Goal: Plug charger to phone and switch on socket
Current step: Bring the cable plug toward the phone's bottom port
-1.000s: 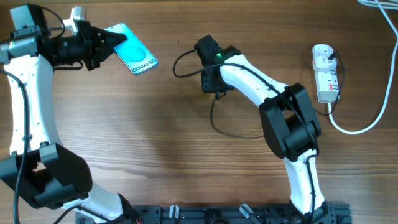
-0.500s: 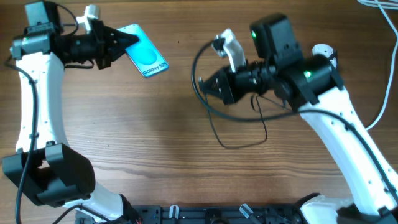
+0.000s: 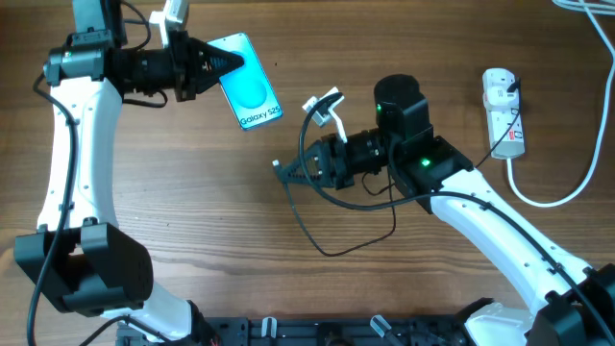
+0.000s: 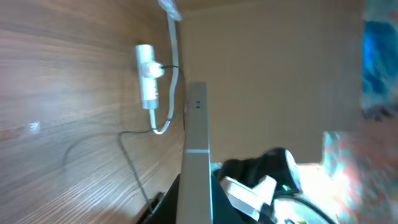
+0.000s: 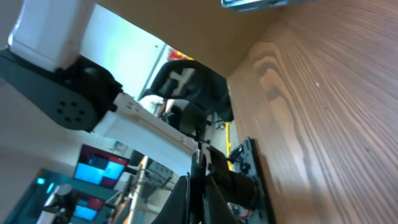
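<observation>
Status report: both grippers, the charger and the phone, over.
Left gripper shut on phone. Right gripper shut on charger, plug tip apart from phone. Socket untouched, far right. Nothing between plug and phone.

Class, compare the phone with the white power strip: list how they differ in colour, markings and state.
The phone has a teal screen with printed text; the power strip is white with a red mark. The phone is gripped at one end by the left pincer; the power strip lies on the table with no pincer touching it. Both are oblong.

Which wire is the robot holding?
The thin black charger, pinched in the right gripper; the thicker white lead lies far right, untouched.
</observation>
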### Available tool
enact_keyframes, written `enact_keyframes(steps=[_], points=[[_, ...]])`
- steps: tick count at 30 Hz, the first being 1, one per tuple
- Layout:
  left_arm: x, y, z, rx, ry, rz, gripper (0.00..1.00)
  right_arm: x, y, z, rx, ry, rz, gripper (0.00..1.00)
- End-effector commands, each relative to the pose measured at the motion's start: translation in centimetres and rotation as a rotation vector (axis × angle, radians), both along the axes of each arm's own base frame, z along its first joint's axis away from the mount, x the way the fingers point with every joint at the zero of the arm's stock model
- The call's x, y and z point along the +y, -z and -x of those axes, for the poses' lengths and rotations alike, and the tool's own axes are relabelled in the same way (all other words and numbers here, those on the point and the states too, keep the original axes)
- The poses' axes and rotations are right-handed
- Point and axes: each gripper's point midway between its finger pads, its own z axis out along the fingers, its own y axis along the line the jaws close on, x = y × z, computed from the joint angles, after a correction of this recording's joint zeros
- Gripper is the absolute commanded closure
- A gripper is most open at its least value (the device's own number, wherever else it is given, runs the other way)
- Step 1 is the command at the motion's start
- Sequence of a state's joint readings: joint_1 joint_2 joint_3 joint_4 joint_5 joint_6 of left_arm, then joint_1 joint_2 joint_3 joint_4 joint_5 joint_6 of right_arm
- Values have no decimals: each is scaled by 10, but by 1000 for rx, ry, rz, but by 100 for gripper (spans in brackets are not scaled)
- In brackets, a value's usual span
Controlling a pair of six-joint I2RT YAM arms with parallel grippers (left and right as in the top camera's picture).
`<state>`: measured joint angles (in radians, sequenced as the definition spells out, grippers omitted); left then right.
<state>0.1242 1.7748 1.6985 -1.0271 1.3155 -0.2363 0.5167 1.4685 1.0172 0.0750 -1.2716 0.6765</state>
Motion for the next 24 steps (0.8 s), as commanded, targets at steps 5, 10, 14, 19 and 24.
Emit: enact_keyframes(steps=[5, 10, 14, 19, 24], points=[[-9, -28, 13, -120, 102, 143, 96, -6, -9, -14, 63, 51, -10, 96], [-12, -16, 15, -54, 87, 96, 96, -4, -23, -20, 27, 73, -50, 96], [-30, -15, 21, -52, 131, 91, 96, -4, -22, -21, 30, 78, -48, 96], [-38, -15, 25, -55, 155, 91, 96, -4, -21, -23, 38, 88, -42, 96], [-38, -17, 24, -64, 156, 98, 96, -4, -20, -23, 43, 89, -39, 96]])
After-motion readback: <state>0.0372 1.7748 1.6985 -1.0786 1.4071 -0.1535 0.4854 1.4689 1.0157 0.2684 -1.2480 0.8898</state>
